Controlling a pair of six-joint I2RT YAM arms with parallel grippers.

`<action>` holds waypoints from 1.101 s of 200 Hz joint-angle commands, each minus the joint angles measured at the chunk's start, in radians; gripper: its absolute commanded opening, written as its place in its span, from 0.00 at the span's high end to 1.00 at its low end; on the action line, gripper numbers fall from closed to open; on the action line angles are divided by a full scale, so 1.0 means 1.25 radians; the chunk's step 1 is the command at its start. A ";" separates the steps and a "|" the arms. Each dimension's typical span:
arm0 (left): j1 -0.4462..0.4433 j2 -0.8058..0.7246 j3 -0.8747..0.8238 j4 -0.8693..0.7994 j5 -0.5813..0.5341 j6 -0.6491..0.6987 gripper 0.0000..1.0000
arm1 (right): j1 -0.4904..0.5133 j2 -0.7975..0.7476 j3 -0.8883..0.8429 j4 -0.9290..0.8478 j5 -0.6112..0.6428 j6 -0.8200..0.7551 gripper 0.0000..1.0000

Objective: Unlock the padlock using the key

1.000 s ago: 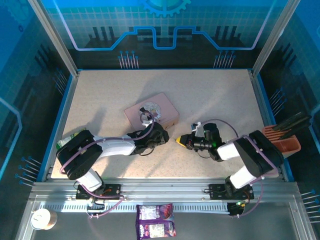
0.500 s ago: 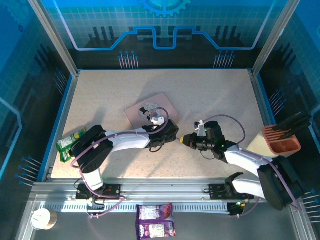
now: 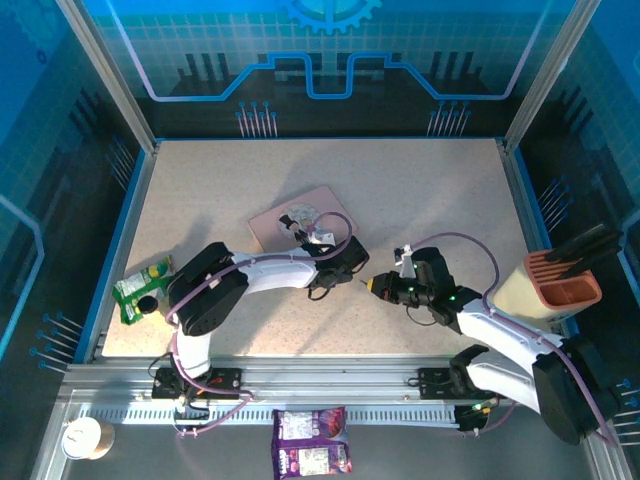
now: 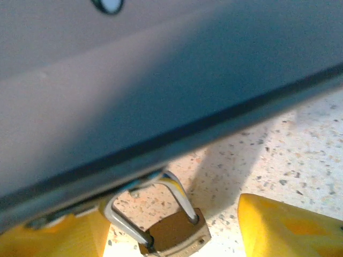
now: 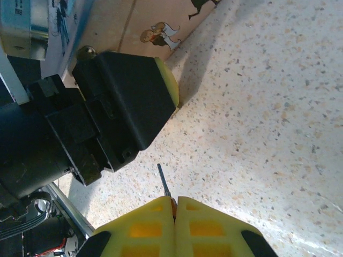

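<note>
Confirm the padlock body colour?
Brass-gold padlock, with a silver shackle; shows best in the left wrist view.

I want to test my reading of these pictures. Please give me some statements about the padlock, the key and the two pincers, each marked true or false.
1. The right pincer is shut on the key. True.
2. The key is inserted in the padlock. False: its tip is free above the table.
3. The padlock lies between the fingers of the left pincer. True.
4. The padlock rests on top of the pink tin box. False: it lies on the table beside the box.
5. The left pincer is shut on the padlock. False: it is open, its fingers wide apart.
</note>
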 commanded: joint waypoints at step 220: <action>0.023 -0.133 -0.160 0.208 0.027 -0.009 0.78 | 0.048 0.165 -0.010 0.181 -0.031 0.059 1.00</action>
